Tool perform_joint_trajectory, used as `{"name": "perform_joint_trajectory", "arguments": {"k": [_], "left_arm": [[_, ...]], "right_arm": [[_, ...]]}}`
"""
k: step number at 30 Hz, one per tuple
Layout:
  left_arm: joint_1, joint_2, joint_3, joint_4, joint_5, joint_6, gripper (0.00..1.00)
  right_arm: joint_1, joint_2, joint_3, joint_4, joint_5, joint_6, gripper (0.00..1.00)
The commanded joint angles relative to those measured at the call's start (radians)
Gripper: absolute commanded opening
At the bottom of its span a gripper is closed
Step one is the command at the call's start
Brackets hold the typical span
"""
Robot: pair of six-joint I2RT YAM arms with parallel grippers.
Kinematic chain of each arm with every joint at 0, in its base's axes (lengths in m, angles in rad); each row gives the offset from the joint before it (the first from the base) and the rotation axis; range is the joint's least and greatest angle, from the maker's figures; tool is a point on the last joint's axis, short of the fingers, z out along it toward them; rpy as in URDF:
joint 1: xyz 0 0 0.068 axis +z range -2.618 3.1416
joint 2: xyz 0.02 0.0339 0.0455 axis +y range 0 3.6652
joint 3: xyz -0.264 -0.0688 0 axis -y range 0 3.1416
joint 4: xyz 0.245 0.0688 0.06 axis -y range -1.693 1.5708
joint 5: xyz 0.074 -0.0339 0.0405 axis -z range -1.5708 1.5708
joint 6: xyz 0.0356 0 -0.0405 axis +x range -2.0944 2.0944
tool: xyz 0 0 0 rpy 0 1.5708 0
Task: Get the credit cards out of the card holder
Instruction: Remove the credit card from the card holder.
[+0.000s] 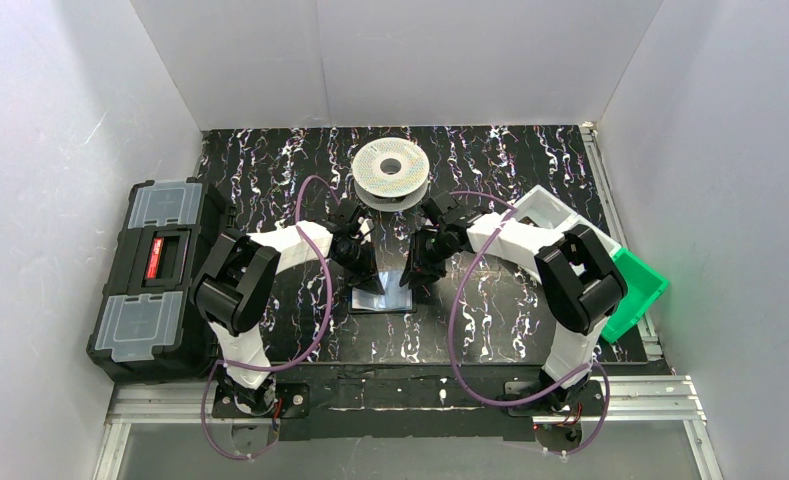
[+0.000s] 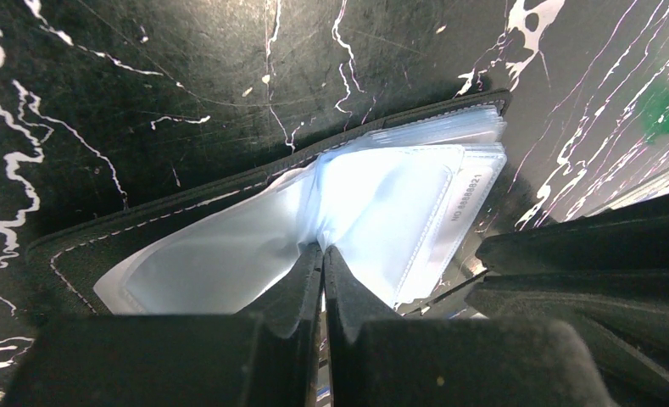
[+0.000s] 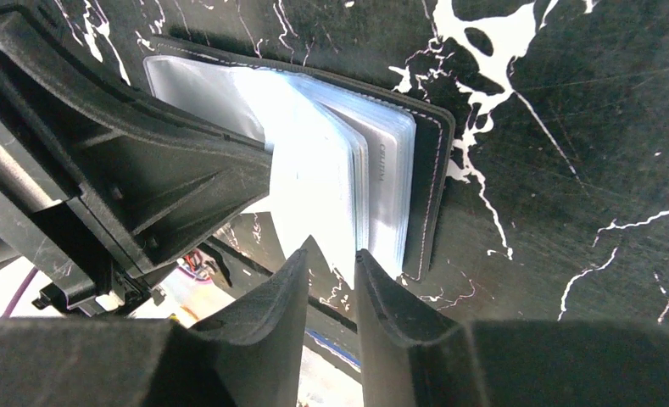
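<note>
The card holder [image 1: 382, 296] lies open on the black marbled table, black cover down and clear bluish sleeves fanned up. In the left wrist view my left gripper [image 2: 323, 248] is shut on one clear sleeve [image 2: 373, 203] near the spine of the holder [image 2: 102, 246]. In the right wrist view my right gripper [image 3: 332, 252] stands narrowly open at the near edge of the sleeves [image 3: 331, 186], holding nothing. A pale card [image 3: 383, 170] with printed lettering sits inside a sleeve, and it also shows in the left wrist view [image 2: 471, 193]. No orange-tan card shows.
A big black toolbox [image 1: 155, 280] stands at the left. A filament spool [image 1: 391, 172] sits at the back centre. A white box [image 1: 555, 210] and a green bin [image 1: 638, 290] stand at the right. The two grippers are close together over the holder.
</note>
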Motion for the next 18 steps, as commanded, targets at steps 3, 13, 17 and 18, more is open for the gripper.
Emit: {"name": "perform_joint_trajectory", "arguments": {"k": [3, 13, 17, 18], "left_arm": [[-0.013, 0.041, -0.034, -0.062, -0.069, 0.029, 0.0], [-0.013, 0.038, -0.031, -0.07, -0.072, 0.031, 0.0], [-0.013, 0.03, -0.029, -0.07, -0.071, 0.034, 0.0], [-0.013, 0.029, -0.028, -0.07, -0.068, 0.037, 0.0]], "right_arm": [[0.006, 0.028, 0.042, 0.002, 0.016, 0.002, 0.33], [0.015, 0.069, 0.048, 0.014, 0.015, 0.003, 0.27], [0.021, 0.09, 0.05, 0.022, 0.009, 0.005, 0.24], [0.023, 0.096, 0.053, 0.022, 0.008, 0.005, 0.22]]}}
